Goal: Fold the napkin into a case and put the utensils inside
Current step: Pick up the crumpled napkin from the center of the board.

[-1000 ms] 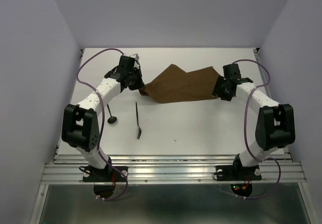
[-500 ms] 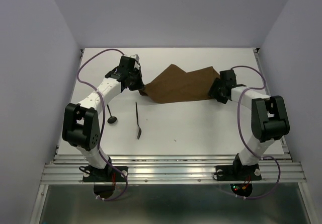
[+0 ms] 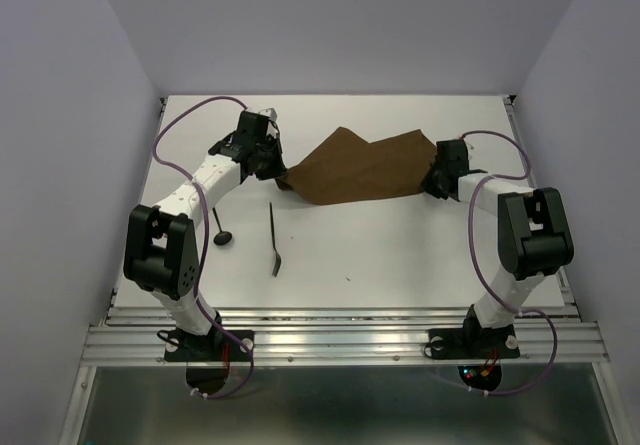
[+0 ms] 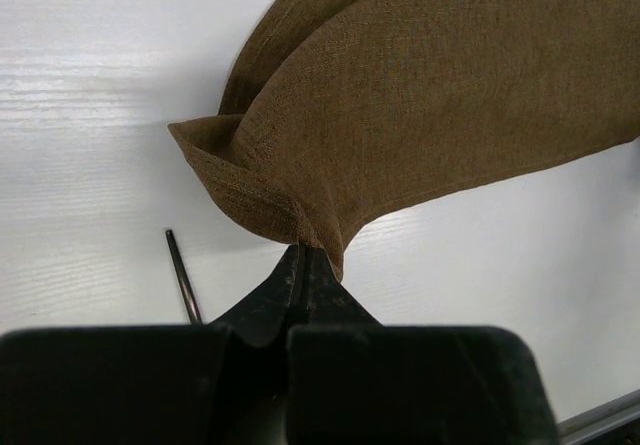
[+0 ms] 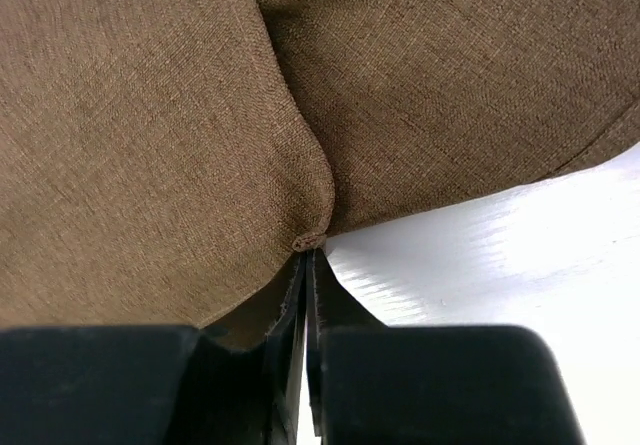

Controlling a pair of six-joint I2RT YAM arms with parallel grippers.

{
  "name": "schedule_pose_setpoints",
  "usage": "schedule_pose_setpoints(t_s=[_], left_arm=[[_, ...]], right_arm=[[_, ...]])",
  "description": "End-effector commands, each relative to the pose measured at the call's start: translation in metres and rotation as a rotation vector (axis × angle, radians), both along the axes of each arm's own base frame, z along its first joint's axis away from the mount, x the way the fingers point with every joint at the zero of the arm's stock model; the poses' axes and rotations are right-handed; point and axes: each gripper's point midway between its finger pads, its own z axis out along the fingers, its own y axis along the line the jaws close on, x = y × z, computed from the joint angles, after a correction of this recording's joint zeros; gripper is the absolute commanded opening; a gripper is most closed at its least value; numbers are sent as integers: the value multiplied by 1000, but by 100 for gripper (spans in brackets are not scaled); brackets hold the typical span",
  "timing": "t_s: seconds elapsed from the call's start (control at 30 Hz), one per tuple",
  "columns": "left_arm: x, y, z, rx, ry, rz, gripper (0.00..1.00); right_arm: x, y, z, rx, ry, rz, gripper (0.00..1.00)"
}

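Napkin (image 3: 355, 170): your brown cloth lies loosely doubled across the far half of the table (image 3: 400, 250), peaked at its far edge and spanning the gap between your two arms.
Left gripper (image 4: 303, 257): your fingers are clenched on the napkin's left corner, with a bunched bit of hem pinched between the tips.
Right gripper (image 5: 308, 255): your fingers are pressed tight together on a small pucker at the napkin's right edge.
Long utensil (image 3: 273, 240): it lies on the bare table nearer you than the napkin, its far end near the pinched left corner and its widened head towards you.
Short utensil (image 3: 220, 227): it lies left of the long one, beside your left arm, round head towards you.
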Motion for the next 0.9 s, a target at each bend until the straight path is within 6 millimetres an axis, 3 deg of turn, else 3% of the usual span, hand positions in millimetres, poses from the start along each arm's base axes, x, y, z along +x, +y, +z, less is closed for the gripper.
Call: schedule_pose_setpoints(t_s=[0.0, 0.07, 0.1, 0.17, 0.2, 0.27, 0.33, 0.5, 0.87], left_arm=[[6, 1, 22, 1, -66, -8, 0], [6, 2, 23, 1, -70, -7, 0], [6, 2, 22, 3, -67, -8, 0], [6, 2, 23, 3, -69, -7, 0], [6, 2, 22, 5, -67, -8, 0], [6, 2, 23, 5, -70, -9, 0], [6, 2, 24, 5, -68, -10, 0], [7, 2, 24, 3, -69, -9, 0], [5, 2, 24, 1, -65, -8, 0]], right_arm=[[16, -8, 26, -13, -100, -29, 3], [15, -8, 27, -13, -102, -31, 3], [15, -10, 31, -18, -112, -44, 9], [10, -13, 29, -29, -106, -56, 29], [10, -15, 29, -35, -106, -58, 47], [10, -19, 26, -35, -98, -66, 60], [10, -22, 21, -34, -86, -71, 66], [13, -24, 12, -35, -66, -54, 62], [21, -21, 15, -29, -73, -41, 23]])
